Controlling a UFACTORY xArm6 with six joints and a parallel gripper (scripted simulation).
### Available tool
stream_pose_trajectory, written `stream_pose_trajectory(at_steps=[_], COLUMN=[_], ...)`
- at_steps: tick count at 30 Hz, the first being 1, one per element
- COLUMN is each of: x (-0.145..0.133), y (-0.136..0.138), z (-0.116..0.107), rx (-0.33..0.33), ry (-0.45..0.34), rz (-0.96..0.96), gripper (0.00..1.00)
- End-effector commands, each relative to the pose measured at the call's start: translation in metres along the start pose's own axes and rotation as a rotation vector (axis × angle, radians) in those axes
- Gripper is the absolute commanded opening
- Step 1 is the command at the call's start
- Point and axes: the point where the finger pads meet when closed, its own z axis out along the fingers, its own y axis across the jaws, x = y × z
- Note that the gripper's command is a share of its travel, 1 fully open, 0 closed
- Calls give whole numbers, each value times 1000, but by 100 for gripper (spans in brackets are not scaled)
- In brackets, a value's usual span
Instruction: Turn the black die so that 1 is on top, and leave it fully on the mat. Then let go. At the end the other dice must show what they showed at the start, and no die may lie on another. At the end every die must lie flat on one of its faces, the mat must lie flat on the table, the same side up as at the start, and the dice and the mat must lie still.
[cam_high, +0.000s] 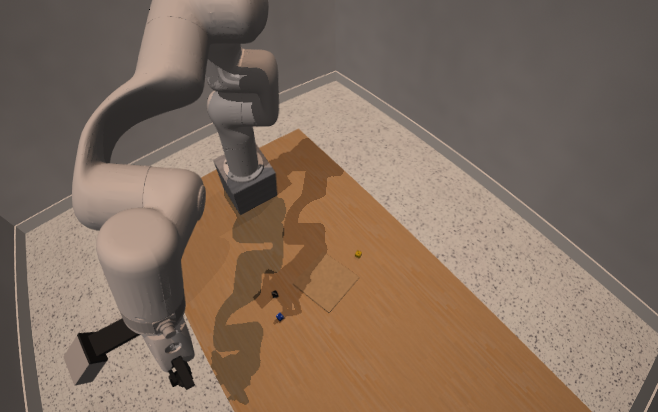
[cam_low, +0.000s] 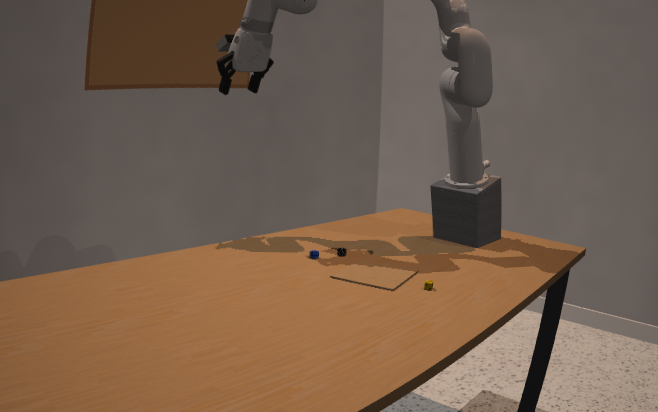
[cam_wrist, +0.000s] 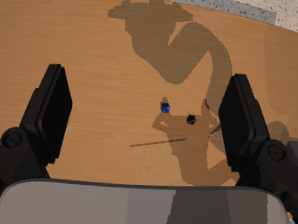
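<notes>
The black die lies on the wooden table just off the near-left edge of the thin tan mat; it also shows in the exterior view and in the wrist view. Its top face is too small to read. The mat lies flat with nothing on it. My gripper is open and empty, high above the table, far from the dice; it also shows in the top view.
A blue die lies on the table close to the black die. A yellow die lies past the mat's far-right edge. The arm's grey base block stands at the table's far end.
</notes>
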Motion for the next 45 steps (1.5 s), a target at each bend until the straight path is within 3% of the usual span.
stream_pose_trajectory(at_steps=[1,18,21,22,23,25,26,27,28,30,31,34,36,45], x=[1,0,-41,-41,-69,-70,-103,-103,-130,-136,-162,-167,-209,-225], y=[-1,-1,-4,-4,-2,-2,3,3,10,11,22,23,47,59], z=[-2,-1,32,32,52,53,76,76,93,98,115,118,144,154], rx=[4,4,27,27,39,39,49,49,54,54,54,54,43,35], ry=[3,1,-80,-80,-132,-132,-188,-188,-242,-242,-286,-286,-340,-358], rz=[1,1,-7,-7,-7,-7,1,1,15,15,34,34,70,87], gripper=[100,100,100,100,100,100,100,100,100,100,100,100,100,100])
